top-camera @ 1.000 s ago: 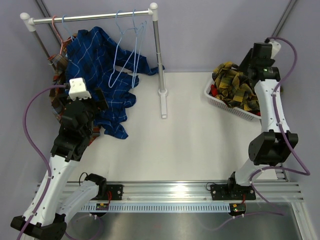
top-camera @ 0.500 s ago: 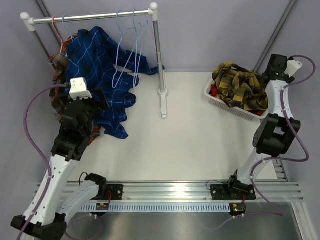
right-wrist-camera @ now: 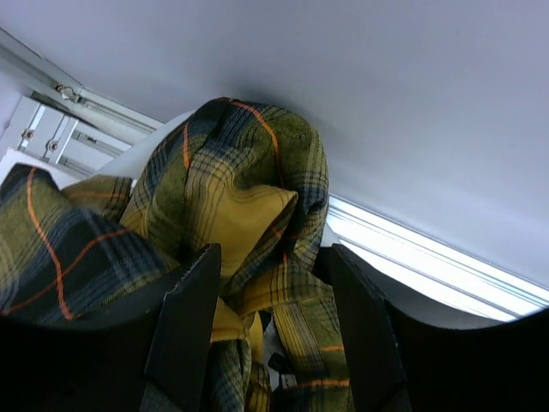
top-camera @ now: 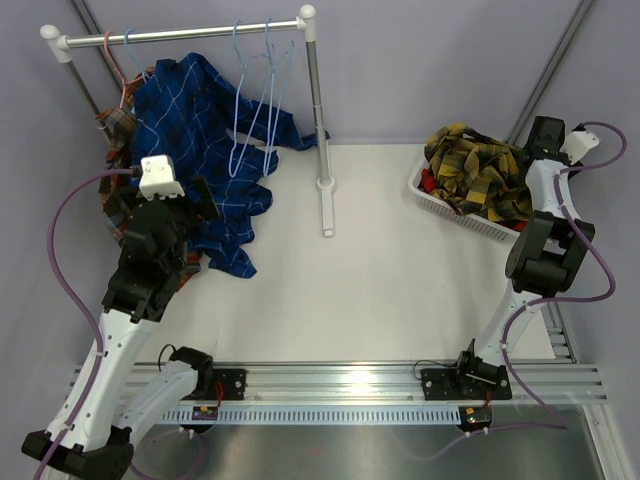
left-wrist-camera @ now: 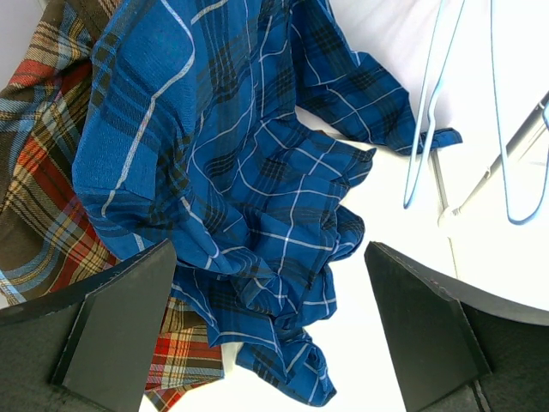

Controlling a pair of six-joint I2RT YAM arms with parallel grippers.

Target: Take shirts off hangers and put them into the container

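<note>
Left gripper (left-wrist-camera: 268,257) spread wide in front of the blue plaid flannel shirt (left-wrist-camera: 232,172); limp, light cloth, so I'd pinch a bunched fold. Right gripper (right-wrist-camera: 274,257) half-apart, grip unclear.

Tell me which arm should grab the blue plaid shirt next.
Left. The left claw hangs open right in front of the blue plaid flannel shirt draped below the metal rail. The right claw is far off at the white perforated plastic basket, by the yellow-and-black plaid shirt.
</note>
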